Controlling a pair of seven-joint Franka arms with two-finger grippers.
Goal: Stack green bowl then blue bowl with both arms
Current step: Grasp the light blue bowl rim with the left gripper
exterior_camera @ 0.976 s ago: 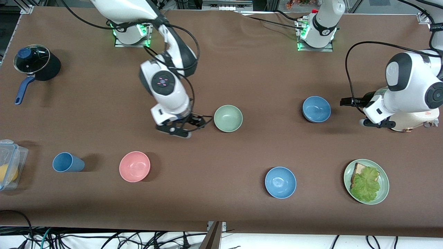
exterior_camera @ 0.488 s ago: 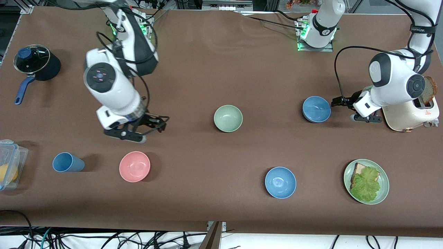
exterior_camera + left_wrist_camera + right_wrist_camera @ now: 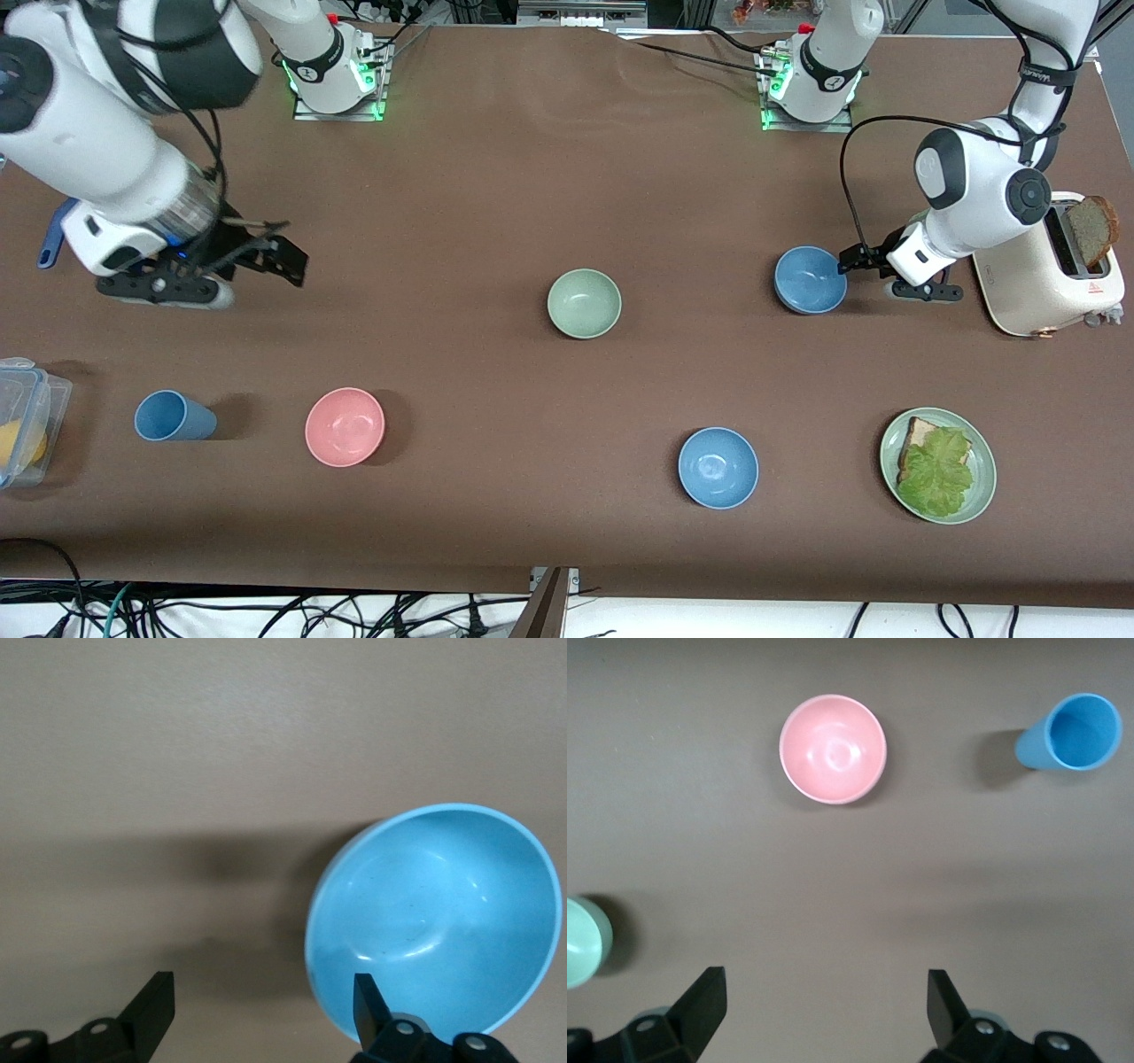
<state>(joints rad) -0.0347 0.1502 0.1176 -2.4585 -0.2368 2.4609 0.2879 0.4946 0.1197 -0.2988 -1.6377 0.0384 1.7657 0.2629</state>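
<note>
The pale green bowl (image 3: 584, 303) stands empty at the table's middle; its edge shows in the right wrist view (image 3: 583, 941). The dusty blue bowl (image 3: 810, 279) stands toward the left arm's end and fills part of the left wrist view (image 3: 434, 917). My left gripper (image 3: 858, 261) (image 3: 264, 1005) is open beside this bowl, low over the table. One fingertip (image 3: 368, 997) is at the bowl's rim and the other is over bare table. My right gripper (image 3: 275, 252) (image 3: 822, 997) is open and empty over bare table toward the right arm's end, well away from the green bowl.
A brighter blue bowl (image 3: 718, 467), a pink bowl (image 3: 345, 426), a blue cup (image 3: 173, 416) and a green plate (image 3: 982, 492) with bread and lettuce stand nearer the camera. A toaster (image 3: 1045, 275) stands beside the left gripper. A clear container (image 3: 22, 416) sits at the right arm's end.
My right arm has swung away from the green bowl toward its own end of the table, gripper open. My left gripper has moved in from the toaster to the dusty blue bowl's rim.
</note>
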